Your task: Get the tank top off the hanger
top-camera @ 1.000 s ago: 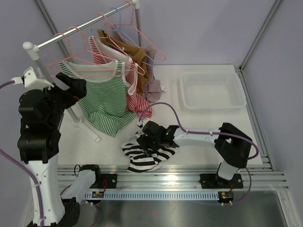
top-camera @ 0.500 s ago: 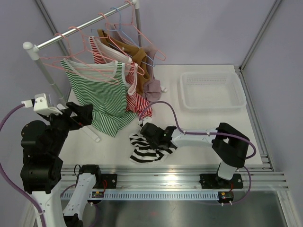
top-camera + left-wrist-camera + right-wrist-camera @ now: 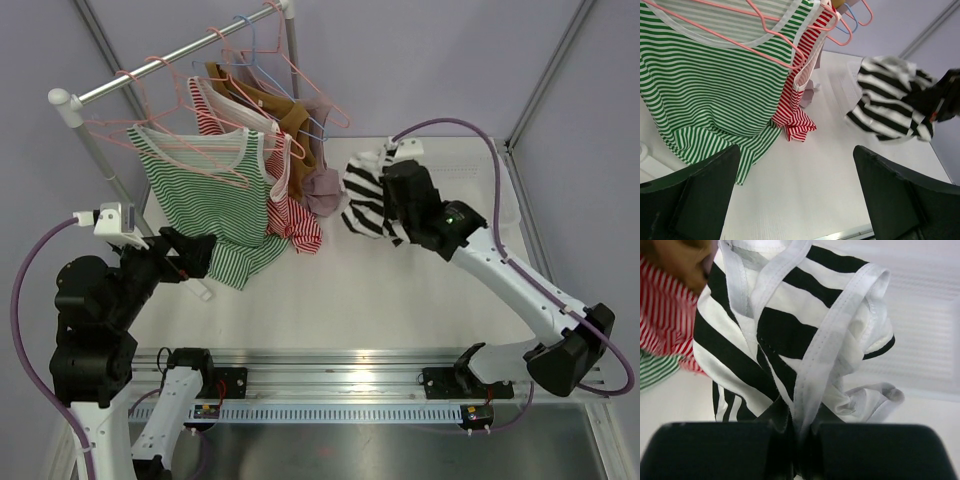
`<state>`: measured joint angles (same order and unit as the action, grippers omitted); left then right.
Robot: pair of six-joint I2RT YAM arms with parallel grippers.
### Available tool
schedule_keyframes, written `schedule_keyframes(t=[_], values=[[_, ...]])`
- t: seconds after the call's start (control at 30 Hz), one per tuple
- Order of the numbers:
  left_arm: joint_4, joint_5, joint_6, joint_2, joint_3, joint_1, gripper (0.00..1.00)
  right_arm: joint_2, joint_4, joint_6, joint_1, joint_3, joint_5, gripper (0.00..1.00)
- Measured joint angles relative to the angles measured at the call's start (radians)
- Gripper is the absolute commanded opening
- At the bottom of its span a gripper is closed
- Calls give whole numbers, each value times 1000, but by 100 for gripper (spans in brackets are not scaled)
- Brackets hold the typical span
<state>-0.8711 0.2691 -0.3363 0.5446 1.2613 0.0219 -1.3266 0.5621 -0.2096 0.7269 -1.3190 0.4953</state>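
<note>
Two arms show in the top view. The right gripper (image 3: 398, 200) is clamped on a bunched black-and-white tank top (image 3: 365, 195), which hangs in the air clear of any hanger, on the gripper's rack-facing side. The left gripper (image 3: 195, 255) is raised, with the green striped tank top (image 3: 215, 215) directly ahead of it on a pink hanger (image 3: 215, 165). From the left wrist, the fingers are spread wide and hold nothing. The green top fills the space ahead and above, draping straight down from its hanger, and the black-and-white bundle is well off to the gripper's right. From the right wrist, the fingers pinch the white-trimmed straps together. The cloth spills forward from them, and the white basket (image 3: 930, 340) lies beyond, to the right. I judge the left arm the nearer one for the green top.
</note>
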Motion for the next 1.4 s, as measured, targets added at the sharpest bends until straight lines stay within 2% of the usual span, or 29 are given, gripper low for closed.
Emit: schedule_keyframes(t=[0.27,0.4,0.53,0.57,0.6,0.63,0.67,0.83,1.0,1.2,1.4], values=[[4,26,-43,4,0,8,99,-38,33,113,-276,-207,43,0],[14,73,-93,42,31,9,99,-95,-27,183,-389,-218,17,0],[58,138,-133,90,73,9,99,-197,-126,267,-450,-207,-51,2],[67,151,-140,100,85,9,99,-227,-152,285,-463,-200,-73,14],[76,161,-145,107,97,9,99,-261,-167,299,-475,-194,-92,30],[81,167,-149,112,109,9,99,-285,-176,304,-484,-190,-100,56],[86,168,-154,116,123,9,99,-314,-176,309,-494,-187,-108,98],[99,134,-163,139,212,10,99,-391,-131,336,-514,-180,-119,99],[105,56,-168,229,333,10,99,-360,-71,283,-514,-181,-150,100],[87,-55,-182,407,449,48,99,-130,-43,163,-514,-165,-444,99],[1,-309,-165,613,618,218,96,128,-111,16,-514,-49,-745,97]])
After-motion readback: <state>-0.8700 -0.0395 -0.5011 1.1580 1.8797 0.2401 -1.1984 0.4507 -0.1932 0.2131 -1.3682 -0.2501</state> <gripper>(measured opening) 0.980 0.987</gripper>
